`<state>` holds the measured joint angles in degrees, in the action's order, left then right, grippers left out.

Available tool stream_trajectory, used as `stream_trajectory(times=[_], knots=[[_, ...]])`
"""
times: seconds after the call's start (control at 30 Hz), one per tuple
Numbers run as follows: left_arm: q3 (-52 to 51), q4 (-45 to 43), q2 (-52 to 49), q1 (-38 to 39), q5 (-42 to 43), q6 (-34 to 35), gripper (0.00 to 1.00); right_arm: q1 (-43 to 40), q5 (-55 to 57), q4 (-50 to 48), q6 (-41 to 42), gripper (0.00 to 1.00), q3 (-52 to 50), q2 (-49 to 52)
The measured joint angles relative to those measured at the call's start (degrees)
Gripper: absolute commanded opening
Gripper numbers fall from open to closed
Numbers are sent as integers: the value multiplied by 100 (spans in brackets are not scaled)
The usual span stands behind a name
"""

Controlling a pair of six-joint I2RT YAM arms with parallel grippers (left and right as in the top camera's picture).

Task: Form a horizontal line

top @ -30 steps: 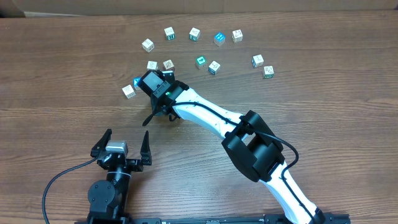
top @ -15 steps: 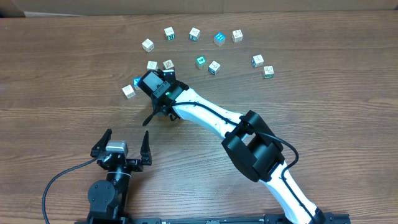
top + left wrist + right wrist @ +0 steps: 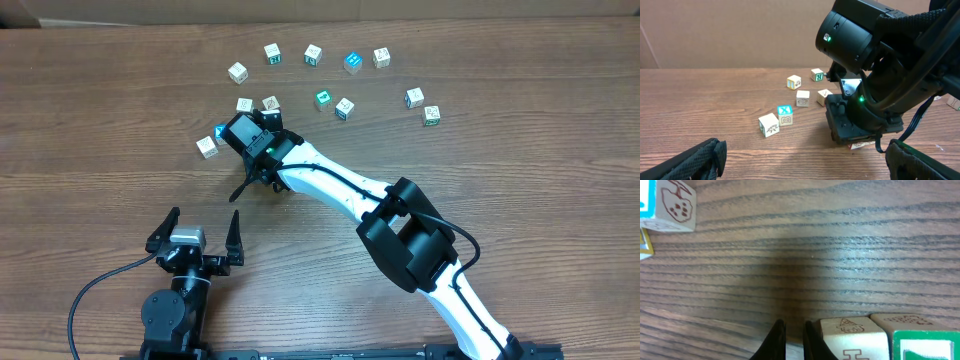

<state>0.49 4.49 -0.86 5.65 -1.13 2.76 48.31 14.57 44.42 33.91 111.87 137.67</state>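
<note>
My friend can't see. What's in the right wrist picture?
The right hand, pinched shut, is low over the wooden table, just left of a pale letter cube. A green-faced cube sits beside that one, and another cube is at top left.

Letter "X" on blue-topped cube

The table ahead of the right gripper was grained wood with a dull sheen; the cubes just beside its matt black fingers were smooth, pale wood.
</note>
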Motion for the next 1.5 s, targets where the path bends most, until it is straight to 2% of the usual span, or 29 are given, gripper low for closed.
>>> stream_trajectory(times=[0.63, 0.83, 0.9, 1.03, 1.2, 1.33, 1.43, 1.5], knots=[[0, 0, 0, 0, 0, 0, 100, 0, 269, -190, -2, 12, 0, 0], [2, 0, 0, 0, 0, 0, 100, 0, 282, -409, -87, 20, -2, 0], [0, 0, 0, 0, 0, 0, 100, 0, 282, -413, -205, 26, 33, 2], [0, 0, 0, 0, 0, 0, 100, 0, 282, -236, -562, 49, 391, 2], [0, 0, 0, 0, 0, 0, 99, -70, 282, 474, -813, 64, 1266, 2], [0, 0, 0, 0, 0, 0, 99, -273, 258, 1224, -546, 77, 1488, -2], [0, 0, 0, 0, 0, 0, 99, -518, 144, 1687, -374, 100, 1486, -2], [0, -2, 0, 0, 0, 0, 100, -691, -20, 1888, -341, 100, 1486, -2]])
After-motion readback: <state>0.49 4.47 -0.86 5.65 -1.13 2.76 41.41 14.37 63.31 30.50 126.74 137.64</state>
